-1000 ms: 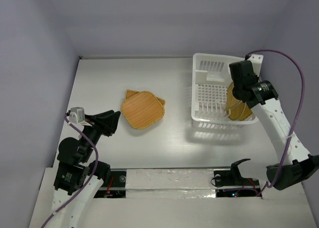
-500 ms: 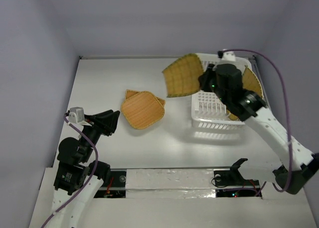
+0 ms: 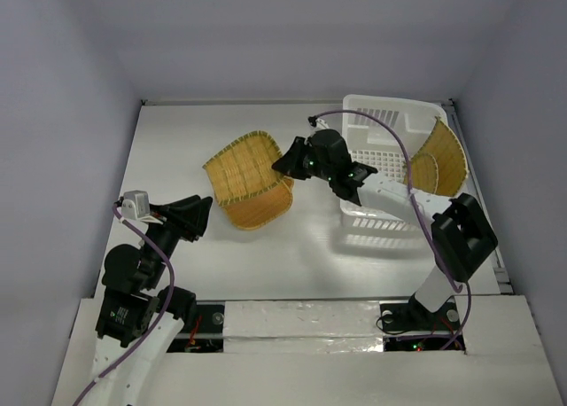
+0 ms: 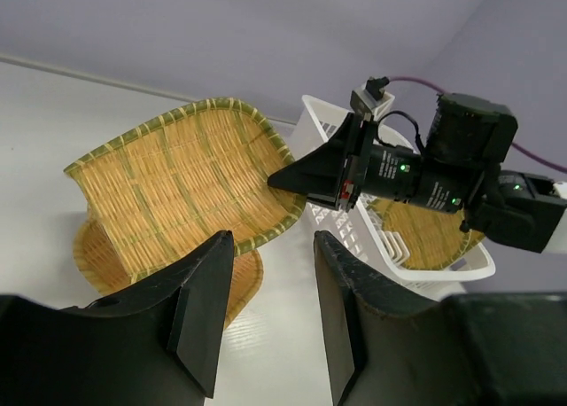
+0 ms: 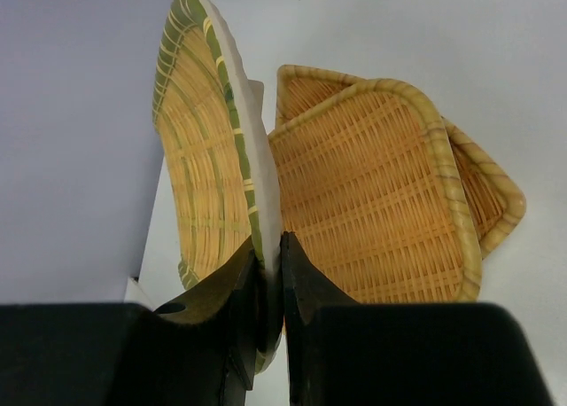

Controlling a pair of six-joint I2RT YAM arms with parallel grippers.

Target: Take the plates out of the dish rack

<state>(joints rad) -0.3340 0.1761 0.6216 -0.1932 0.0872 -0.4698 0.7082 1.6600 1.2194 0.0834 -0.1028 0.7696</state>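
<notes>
The right fingers [image 5: 250, 264] pinch the rim of a green-edged yellow wicker plate [image 5: 208, 140], held on edge just over stacked tan wicker plates [image 5: 381, 211]; left fingers [image 4: 213, 291] spread, empty.

- The dish rack [image 3: 376, 99] sits on the table [image 3: 177, 149], at 2 o'clock from the table's middle
- Two plates [image 3: 440, 153] lean on edge inside the rack, at its 3 o'clock end
- A stack of plates [image 3: 261, 213] lies flat on the table at 9 o'clock of the rack, apart from it
- A tilted plate [image 3: 241, 165] hangs over the stack's 11 o'clock side, its 3 o'clock edge pinched in the right gripper [image 3: 282, 164], which is between stack and rack
- The left gripper [image 3: 202, 214], fingers spread, is at 9 o'clock of the stack, near it but not touching
</notes>
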